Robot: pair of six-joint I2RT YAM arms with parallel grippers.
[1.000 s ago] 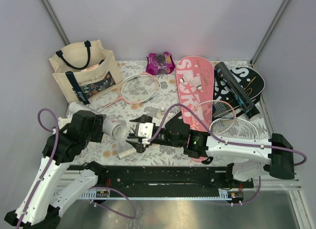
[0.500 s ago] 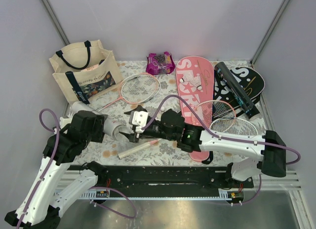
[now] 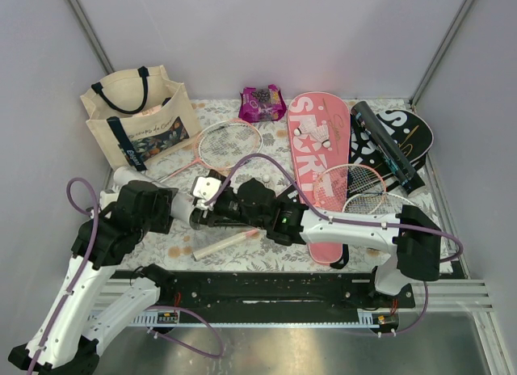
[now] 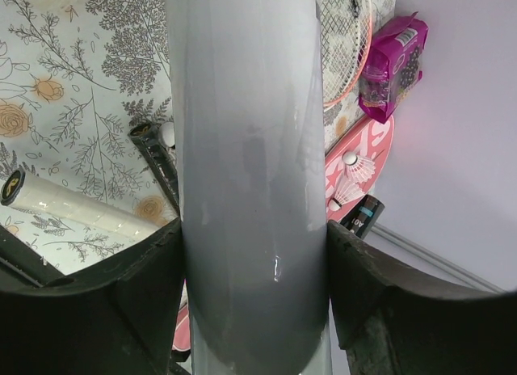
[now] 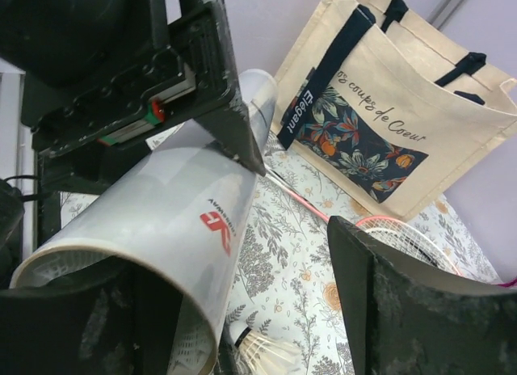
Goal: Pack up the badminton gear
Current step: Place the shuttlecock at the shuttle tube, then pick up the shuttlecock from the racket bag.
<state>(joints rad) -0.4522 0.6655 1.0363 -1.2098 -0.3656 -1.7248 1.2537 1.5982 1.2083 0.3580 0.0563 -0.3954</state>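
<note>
My left gripper (image 3: 174, 207) is shut on a long white tube (image 3: 121, 178), which fills the left wrist view (image 4: 250, 149) between both jaws. My right gripper (image 3: 203, 205) is at the tube's open mouth (image 5: 121, 254), jaws standing apart. One finger (image 5: 404, 310) is well clear of the tube; the other is right at its rim. A white shuttlecock (image 5: 271, 355) lies between the jaws beside the tube's rim; I cannot tell whether it is touched. A pink racket (image 3: 230, 145), a pink cover (image 3: 311, 161), a black cover (image 3: 408, 128) and a black tube (image 3: 386, 149) lie further back.
A cream tote (image 3: 137, 120) stands at the back left and a purple-pink packet (image 3: 262, 103) lies at the back. Two rackets (image 3: 367, 193) overlap at the right. A racket's white handle (image 3: 226, 242) lies near the front edge. A loose shuttlecock (image 3: 265, 179) lies mid-table.
My right gripper has moved left and a little back, from mid-table up to the mouth of the white tube. The left arm and tube have hardly moved.
</note>
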